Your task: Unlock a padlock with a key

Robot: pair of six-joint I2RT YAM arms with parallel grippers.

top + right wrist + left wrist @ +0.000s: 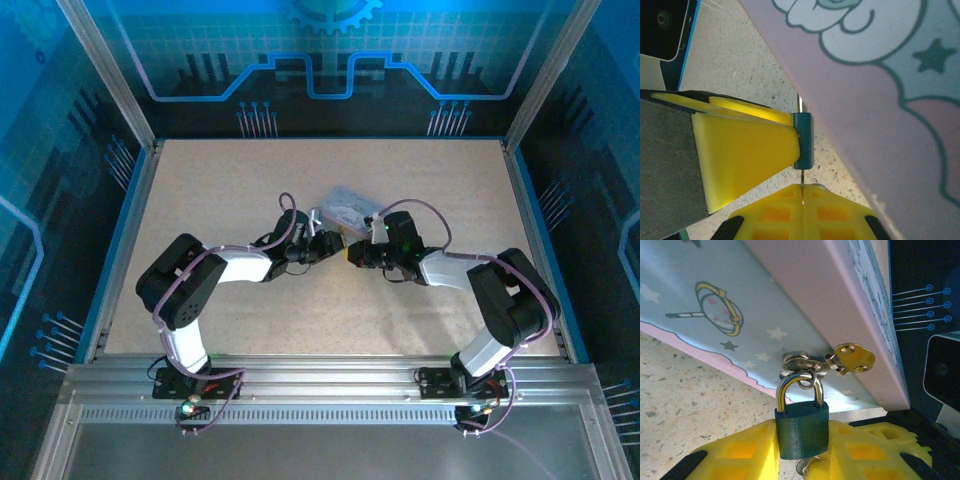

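**A:** From above, where does everything stand?

**B:** On the speckled beige table [230, 190], both arms meet at the near edge of the pale lilac rectangular tin box [345, 203]. The left gripper [325, 245] and right gripper [356, 252] are nose to nose. What lies between them is too small to make out there.

**A:** And the left wrist camera?

**B:** The small dark blue-green padlock [801, 425], a matte block with rounded corners, sits clamped between the left gripper's ribbed yellow fingers [735, 452]. Its polished steel shackle [799, 385] is closed and runs through the little metal hasp [797, 361] on the box's printed side. A flat brassy plate is fixed beside the hasp.

**A:** The right wrist?

**B:** There the padlock shows edge-on, with the left gripper's smooth yellow wedge pressed flat against it. The thin steel key [802, 177] runs from the lock's underside into the right gripper's fingers, which are pinched together on it.

**A:** So the turn comes next?

**B:** I'd judge so. Roll the right wrist about the blade's own axis with no sideways load, since a blade that thin would bend. The left grip must resist the twist, then draw the body off the shackle.
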